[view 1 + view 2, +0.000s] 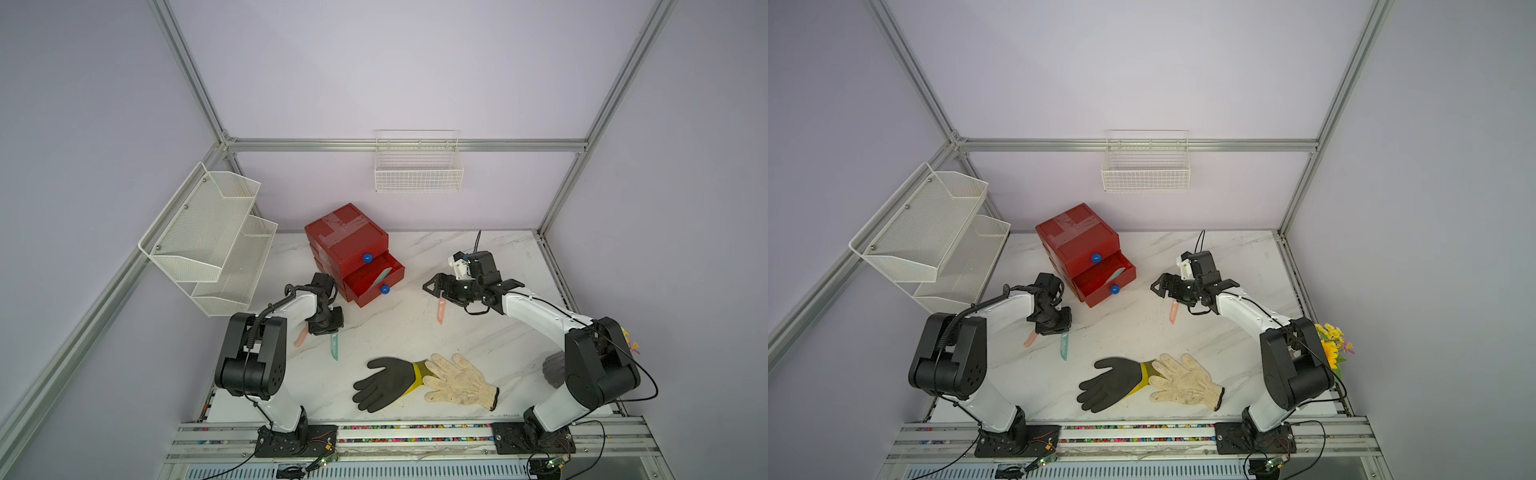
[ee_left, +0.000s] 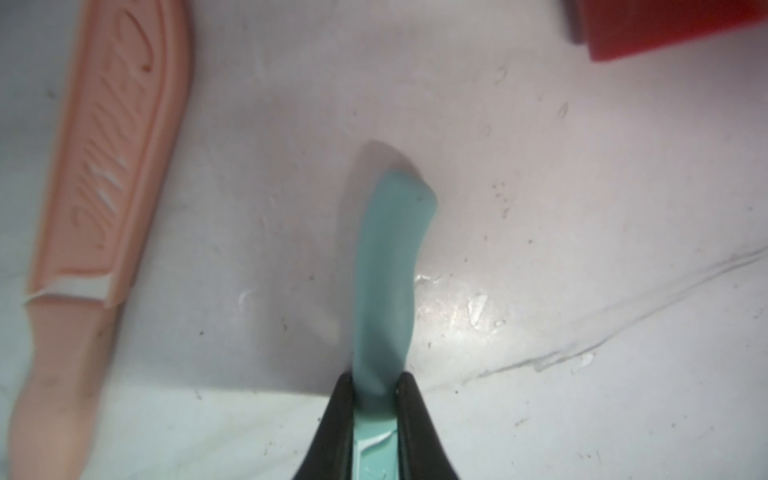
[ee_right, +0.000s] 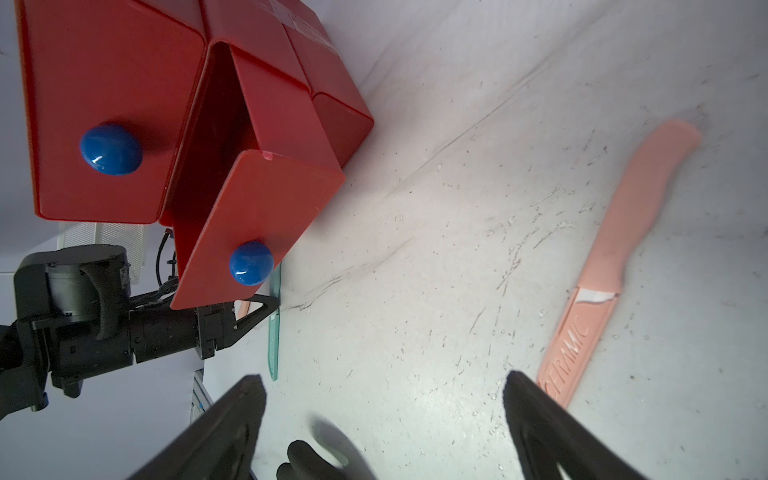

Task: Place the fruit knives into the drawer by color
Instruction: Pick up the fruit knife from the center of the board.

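Left pincer (image 2: 376, 379) clamps teal knife (image 2: 390, 257) — slim, matte.

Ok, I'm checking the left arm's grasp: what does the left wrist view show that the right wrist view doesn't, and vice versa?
Left wrist only: the exact grip, the left gripper, jaws shut on the teal knife where handle meets sheath; the lettered sheath of a salmon knife beside.
Right wrist only: the open drawer, blue knobs, the right gripper with jaws open, a second salmon knife near them, black glove fingertips.
Shared: that gripper and knife, the red cabinet, the marble table.
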### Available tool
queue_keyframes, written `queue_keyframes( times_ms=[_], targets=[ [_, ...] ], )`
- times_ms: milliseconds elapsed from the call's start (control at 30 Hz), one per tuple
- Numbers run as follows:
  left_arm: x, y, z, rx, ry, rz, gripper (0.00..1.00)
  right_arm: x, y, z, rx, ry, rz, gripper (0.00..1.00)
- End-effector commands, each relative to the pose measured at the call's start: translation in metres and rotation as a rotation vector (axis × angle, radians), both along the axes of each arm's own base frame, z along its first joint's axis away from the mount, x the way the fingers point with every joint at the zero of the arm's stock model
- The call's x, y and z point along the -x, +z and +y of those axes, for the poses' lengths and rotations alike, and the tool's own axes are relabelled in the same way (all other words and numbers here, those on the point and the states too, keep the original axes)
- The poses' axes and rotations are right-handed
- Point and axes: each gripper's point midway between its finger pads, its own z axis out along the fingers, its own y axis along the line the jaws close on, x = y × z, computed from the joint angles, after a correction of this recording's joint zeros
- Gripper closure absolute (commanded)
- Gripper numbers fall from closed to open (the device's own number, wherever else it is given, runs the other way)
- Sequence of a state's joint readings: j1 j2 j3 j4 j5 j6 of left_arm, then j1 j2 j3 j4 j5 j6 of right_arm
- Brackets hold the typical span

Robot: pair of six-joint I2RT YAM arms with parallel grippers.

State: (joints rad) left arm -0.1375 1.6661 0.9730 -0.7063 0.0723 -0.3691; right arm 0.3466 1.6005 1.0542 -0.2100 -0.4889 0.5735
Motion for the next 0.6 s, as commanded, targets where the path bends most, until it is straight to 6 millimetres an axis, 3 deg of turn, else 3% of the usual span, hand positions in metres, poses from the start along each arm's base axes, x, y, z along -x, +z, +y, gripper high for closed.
queue_keyframes(
  times_ms=[0,300,467,567],
  targets=[
    [0.015,0.013,-0.004,0.028,-0.037,0.019,0.83,0.001,0.006,-0.001,-0.021,-0.005,-0.019,0.07],
    [0.026,0.052,-0.016,0.107,-0.065,-0.051,0.83,0.004,0.002,0.006,-0.068,0.010,0.001,0.07],
    [0.028,0.068,-0.027,0.153,-0.081,-0.072,0.83,0.014,0.006,0.028,-0.096,0.096,-0.006,0.07],
    [0.024,0.097,-0.033,0.169,-0.093,-0.141,0.82,0.023,0.011,0.046,-0.139,0.162,-0.007,0.07]
  ],
)
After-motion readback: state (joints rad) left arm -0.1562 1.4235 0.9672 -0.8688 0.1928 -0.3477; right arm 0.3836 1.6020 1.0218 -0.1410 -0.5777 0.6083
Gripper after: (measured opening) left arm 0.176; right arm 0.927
